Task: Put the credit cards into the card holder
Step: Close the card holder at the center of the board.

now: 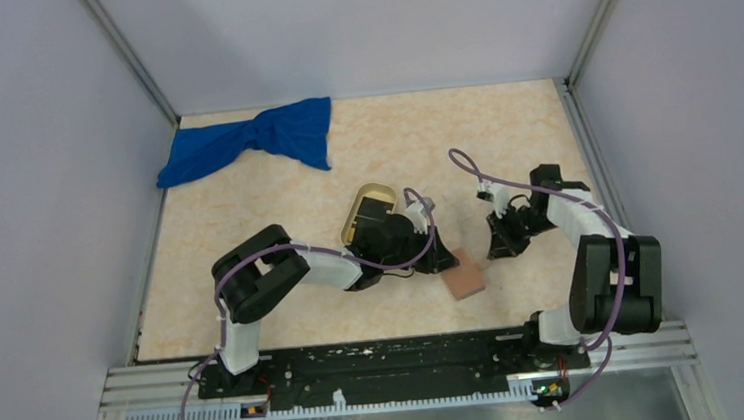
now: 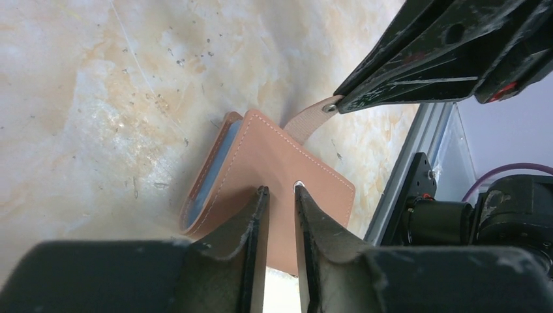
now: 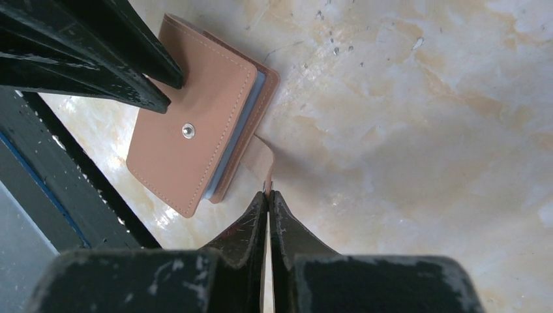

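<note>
From above, we see the card holder (image 1: 468, 281) lying closed on the desk (image 1: 392, 138), near its front edge and between the two arms. The left gripper (image 1: 444, 256) is at its left side and the right gripper (image 1: 501, 245) just beyond it. A tan tray (image 1: 351, 220) sits behind the left arm with something dark in it. We cannot tell from here whether that is one of the credit cards.

In the left wrist view, the left gripper's jaws stand a little apart over the holder's cover with nothing between them. We cannot tell whether they press on the cover. At upper right, the right gripper holds the end of the strap (image 2: 306, 122).

In the right wrist view, the jaws are together, clamped on the very tip of the strap, and the blue-grey inside shows along the holder's edge.

We judge the grip to be the weak point, since so little strap is caught that a pull could slip it free. If the left gripper does not pin the cover, the pull could drag or flip the whole holder towards the desk edge instead of opening it. If the left gripper sits too near the fold, it could block the flap.
</note>
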You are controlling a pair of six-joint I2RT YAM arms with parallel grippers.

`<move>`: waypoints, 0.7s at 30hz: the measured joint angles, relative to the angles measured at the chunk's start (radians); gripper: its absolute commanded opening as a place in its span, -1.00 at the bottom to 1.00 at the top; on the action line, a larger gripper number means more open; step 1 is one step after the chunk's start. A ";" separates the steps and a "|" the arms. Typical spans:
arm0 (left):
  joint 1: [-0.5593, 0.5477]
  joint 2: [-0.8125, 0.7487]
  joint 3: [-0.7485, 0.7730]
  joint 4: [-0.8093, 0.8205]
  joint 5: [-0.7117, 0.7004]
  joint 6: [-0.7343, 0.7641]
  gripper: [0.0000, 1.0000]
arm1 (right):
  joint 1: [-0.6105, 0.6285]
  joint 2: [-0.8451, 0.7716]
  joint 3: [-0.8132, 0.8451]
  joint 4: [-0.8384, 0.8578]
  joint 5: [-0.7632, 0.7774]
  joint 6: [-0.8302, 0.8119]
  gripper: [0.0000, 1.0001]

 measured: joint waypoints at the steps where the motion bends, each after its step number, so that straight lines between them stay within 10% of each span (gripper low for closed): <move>1: 0.000 0.000 0.000 -0.002 -0.002 0.000 -0.65 | 0.000 -0.003 0.005 -0.004 -0.004 -0.002 -1.00; 21: -0.056 0.008 -0.023 0.032 -0.184 -0.154 -1.00 | 0.142 -0.092 0.024 -0.029 -0.065 -0.060 -1.00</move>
